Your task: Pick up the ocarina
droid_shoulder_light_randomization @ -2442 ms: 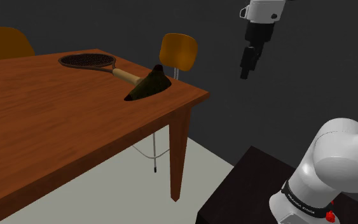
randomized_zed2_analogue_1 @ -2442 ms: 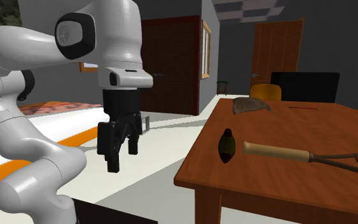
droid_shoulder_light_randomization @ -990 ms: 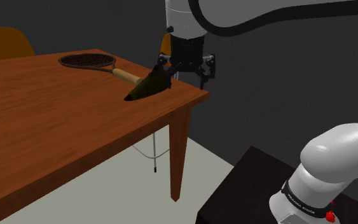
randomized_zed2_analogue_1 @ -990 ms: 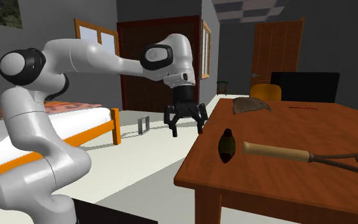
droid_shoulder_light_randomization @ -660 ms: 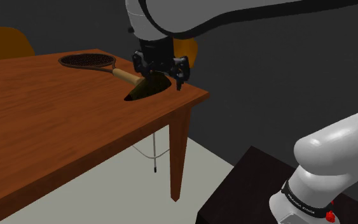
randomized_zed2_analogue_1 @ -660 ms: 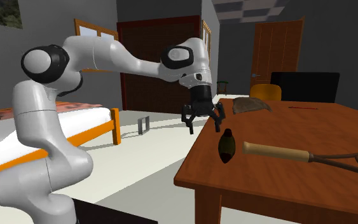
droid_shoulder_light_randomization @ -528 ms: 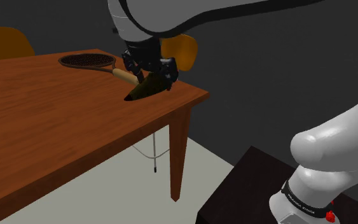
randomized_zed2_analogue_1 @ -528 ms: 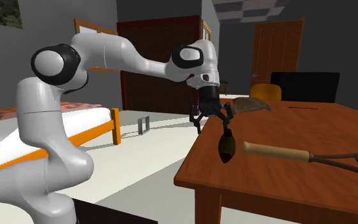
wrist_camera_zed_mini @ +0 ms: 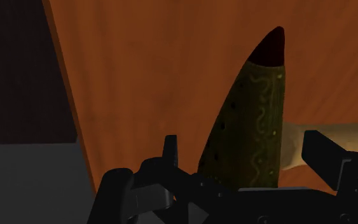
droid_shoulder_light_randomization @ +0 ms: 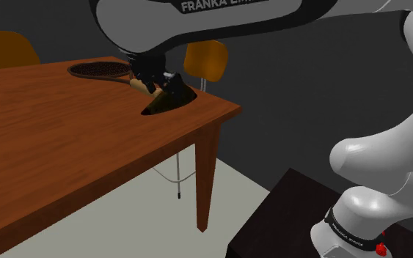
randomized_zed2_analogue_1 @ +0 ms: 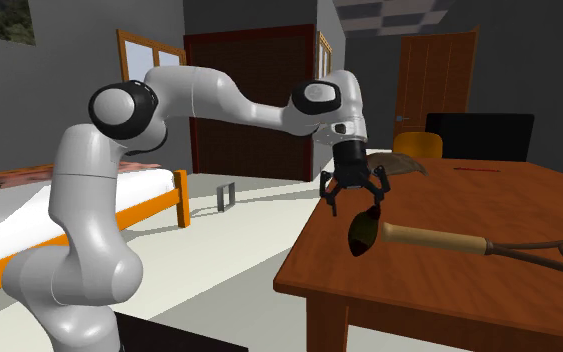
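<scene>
My tool [randomized_zed2_analogue_1: 357,203] is spread wide over the ocarina [randomized_zed2_analogue_1: 362,232], lying on the desk [randomized_zed2_analogue_1: 449,300] just beside the racket handle [randomized_zed2_analogue_1: 434,239]. Worried it snags that handle on closing and I miss the grip.

A racket [droid_shoulder_light_randomization: 100,69] lies on the wooden table [droid_shoulder_light_randomization: 58,139]; an orange chair [droid_shoulder_light_randomization: 206,57] stands beyond its corner.
</scene>
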`<state>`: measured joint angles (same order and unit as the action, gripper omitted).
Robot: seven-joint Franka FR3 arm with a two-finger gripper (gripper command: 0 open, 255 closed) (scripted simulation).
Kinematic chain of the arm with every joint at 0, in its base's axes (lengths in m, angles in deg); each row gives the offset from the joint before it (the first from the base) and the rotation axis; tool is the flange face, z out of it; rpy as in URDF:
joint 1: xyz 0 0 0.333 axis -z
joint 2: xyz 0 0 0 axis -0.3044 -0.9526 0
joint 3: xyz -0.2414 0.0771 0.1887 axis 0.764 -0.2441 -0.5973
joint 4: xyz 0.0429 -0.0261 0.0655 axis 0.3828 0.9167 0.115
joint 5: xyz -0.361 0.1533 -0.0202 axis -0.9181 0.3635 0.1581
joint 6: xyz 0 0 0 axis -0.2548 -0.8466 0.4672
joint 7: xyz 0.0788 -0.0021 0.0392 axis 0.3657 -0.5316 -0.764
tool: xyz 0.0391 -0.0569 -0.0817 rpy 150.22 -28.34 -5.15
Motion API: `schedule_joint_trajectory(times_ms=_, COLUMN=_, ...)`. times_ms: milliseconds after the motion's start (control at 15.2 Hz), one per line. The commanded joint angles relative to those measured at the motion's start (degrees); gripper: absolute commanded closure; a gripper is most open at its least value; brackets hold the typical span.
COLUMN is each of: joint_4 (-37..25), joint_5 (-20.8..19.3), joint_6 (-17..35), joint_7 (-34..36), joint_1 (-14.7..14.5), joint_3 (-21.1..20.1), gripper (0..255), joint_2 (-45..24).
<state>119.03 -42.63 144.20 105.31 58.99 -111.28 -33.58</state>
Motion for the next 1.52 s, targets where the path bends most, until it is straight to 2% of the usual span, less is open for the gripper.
schedule_joint_trajectory(times_ms=0, joint_4=1.4, joint_5=0.2, joint_6=1.4, joint_7=0.5, joint_1=0.0, joint_3=-0.2, gripper=0, joint_2=0.2)
schedule_joint_trajectory(times_ms=198, joint_4=2.7, joint_5=0.1, joint_6=2.6, joint_7=0.9, joint_1=-0.3, joint_3=-0.2, gripper=0, joint_2=0.1)
schedule_joint_trajectory(times_ms=264, joint_4=2.5, joint_5=0.3, joint_6=2.5, joint_7=0.8, joint_1=-0.1, joint_3=-0.3, gripper=255, joint_2=0.3)
schedule_joint_trajectory(times_ms=858, joint_4=2.7, joint_5=0.1, joint_6=2.5, joint_7=0.9, joint_1=-0.3, joint_3=-0.2, gripper=255, joint_2=0.1)
schedule_joint_trajectory(times_ms=1452, joint_4=-5.2, joint_5=0.9, joint_6=-4.0, joint_7=-1.9, joint_1=2.3, joint_3=-0.7, gripper=255, joint_2=0.9)
